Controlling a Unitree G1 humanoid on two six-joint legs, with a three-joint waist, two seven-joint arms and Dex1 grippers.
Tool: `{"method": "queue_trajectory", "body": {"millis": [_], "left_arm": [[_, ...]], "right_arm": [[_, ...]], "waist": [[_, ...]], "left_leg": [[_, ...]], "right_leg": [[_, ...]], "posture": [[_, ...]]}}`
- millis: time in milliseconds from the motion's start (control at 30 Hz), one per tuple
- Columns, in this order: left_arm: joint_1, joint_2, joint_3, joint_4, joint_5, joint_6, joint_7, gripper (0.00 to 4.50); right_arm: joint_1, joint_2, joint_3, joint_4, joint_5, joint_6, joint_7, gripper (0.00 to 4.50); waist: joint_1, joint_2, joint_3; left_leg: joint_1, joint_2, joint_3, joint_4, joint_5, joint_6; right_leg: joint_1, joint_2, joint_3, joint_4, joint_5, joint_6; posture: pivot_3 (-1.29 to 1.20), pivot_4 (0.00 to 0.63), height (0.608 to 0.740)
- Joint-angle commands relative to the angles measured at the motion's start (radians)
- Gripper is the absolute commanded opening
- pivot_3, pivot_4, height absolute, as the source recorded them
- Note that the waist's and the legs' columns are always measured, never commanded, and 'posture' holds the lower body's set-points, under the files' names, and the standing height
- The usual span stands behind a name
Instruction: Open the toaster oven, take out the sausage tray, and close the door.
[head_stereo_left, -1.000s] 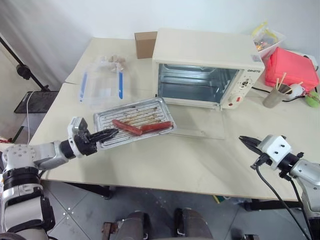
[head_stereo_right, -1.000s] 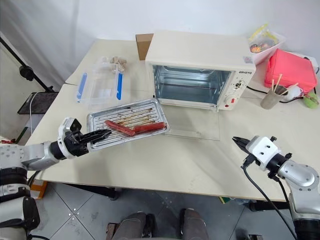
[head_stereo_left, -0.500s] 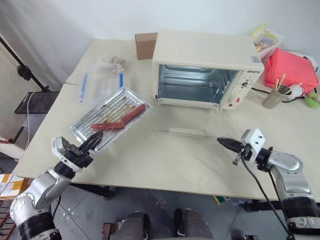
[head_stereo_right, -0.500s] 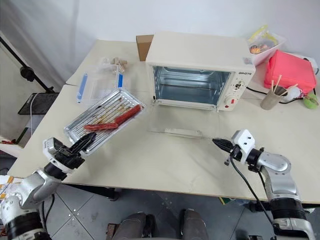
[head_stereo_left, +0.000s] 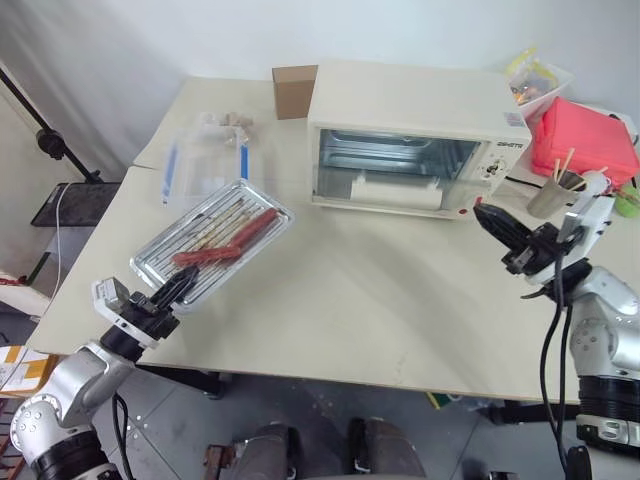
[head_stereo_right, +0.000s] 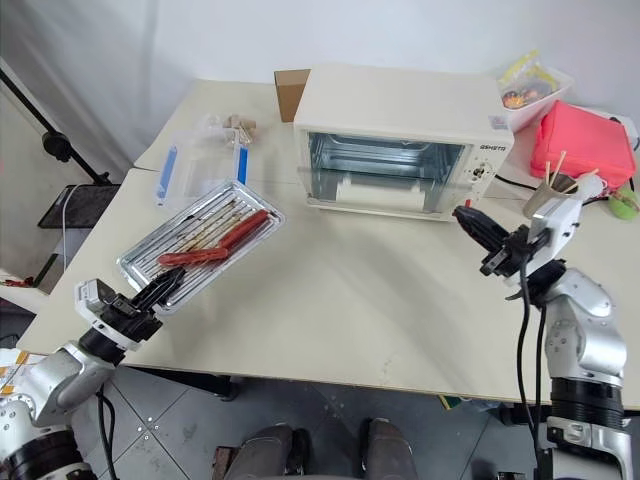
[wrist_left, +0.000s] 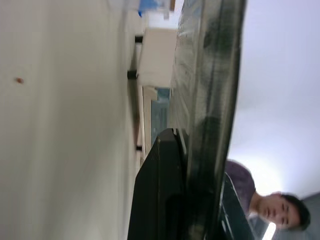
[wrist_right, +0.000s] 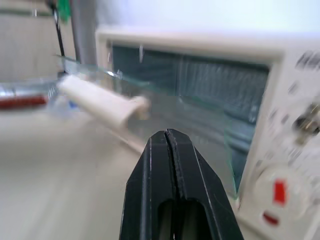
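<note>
The cream-white toaster oven (head_stereo_left: 410, 105) stands at the back of the table. Its glass door (wrist_right: 165, 105) is partway up and tilted, its white bar handle (head_stereo_left: 395, 190) in front of the opening. My right gripper (head_stereo_left: 482, 213) is shut and empty, hanging in front of the knob panel (wrist_right: 295, 125), its fingertips against the door. The silver sausage tray (head_stereo_left: 170, 255) with two sausages (head_stereo_left: 225, 240) is outside the oven, held tilted over the table's left side. My left gripper (head_stereo_left: 183, 286) is shut on the tray's near corner, its rim (wrist_left: 210, 75) pinched between the black fingers (wrist_left: 160, 190).
A clear container with blue clips (head_stereo_left: 205, 165) lies just behind the tray. A brown cardboard box (head_stereo_left: 293, 90) stands left of the oven. A red box (head_stereo_left: 585, 135), a cup of sticks (head_stereo_left: 550, 192) and a snack bin (head_stereo_left: 535, 80) crowd the right. A person (wrist_left: 265, 205) stands beyond.
The tray has swung from in front of the oven out to the left. The door rose from flat to partway up. My right gripper moved up toward the oven's right front.
</note>
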Motion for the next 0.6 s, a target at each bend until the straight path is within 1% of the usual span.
{"method": "queue_trajectory", "body": {"millis": [33,100,200,300,333,433,467,600], "left_arm": [[-0.047,0.098,-0.090,0.055,-0.025,0.071,-0.053,0.00],[-0.111,0.162,-0.193,0.121,-0.025,0.116,-0.074,0.00],[-0.218,0.200,-0.329,0.207,-0.025,0.166,-0.115,0.00],[-0.295,0.203,-0.431,0.264,-0.025,0.180,-0.137,0.00],[-0.319,0.203,-0.466,0.280,-0.021,0.186,-0.145,0.00],[-0.386,0.195,-0.547,0.324,0.032,0.219,-0.189,0.00],[-0.411,0.186,-0.576,0.331,0.083,0.235,-0.214,0.00],[-0.483,0.145,-0.654,0.356,0.290,0.249,-0.330,0.00]], "right_arm": [[0.074,-0.059,-0.041,-0.123,0.054,0.086,0.026,0.39],[0.174,-0.091,-0.052,-0.205,0.037,0.080,0.063,0.96],[0.328,-0.124,-0.077,-0.317,0.039,0.080,0.115,1.94],[0.440,-0.129,-0.118,-0.382,0.027,0.051,0.139,2.90],[0.476,-0.127,-0.133,-0.399,0.022,0.043,0.144,3.31],[0.566,-0.121,-0.170,-0.435,0.008,0.020,0.155,4.38],[0.601,-0.117,-0.186,-0.445,0.003,0.010,0.161,4.47],[0.704,-0.096,-0.231,-0.479,-0.008,-0.023,0.164,4.47]], "waist": [[0.005,0.000,0.000],[0.020,0.000,0.000],[0.029,0.000,0.000],[0.025,0.000,0.000],[0.023,0.000,0.000],[0.024,0.000,0.000],[0.025,0.000,0.000],[0.028,0.000,0.000]], "left_leg": [[0.000,0.000,0.000,-0.001,0.000,0.000],[0.000,0.000,-0.001,-0.004,0.000,0.000],[0.000,-0.002,0.000,-0.007,0.000,0.000],[0.000,-0.003,0.001,-0.008,0.000,0.001],[0.000,-0.003,0.002,-0.008,0.000,0.001],[0.001,-0.003,0.002,-0.008,0.001,0.000],[0.001,-0.003,0.003,-0.008,0.001,0.000],[0.002,-0.003,0.004,-0.009,0.002,0.000]], "right_leg": [[0.000,0.000,0.000,0.000,0.000,0.000],[0.000,0.000,0.000,-0.001,0.000,0.000],[0.000,-0.001,0.000,-0.002,0.000,0.000],[0.000,-0.001,0.001,-0.002,0.000,0.001],[0.000,-0.001,0.001,-0.002,0.001,0.001],[0.000,0.000,0.001,-0.002,0.001,0.001],[0.000,0.001,0.001,-0.003,0.001,0.001],[0.000,0.001,0.001,-0.004,0.001,0.001]], "posture": [[0.00,0.150,0.740],[0.00,0.150,0.740],[0.00,0.150,0.740],[0.00,0.150,0.740],[0.00,0.150,0.740],[0.00,0.150,0.740],[0.00,0.150,0.740],[0.00,0.150,0.740]]}}
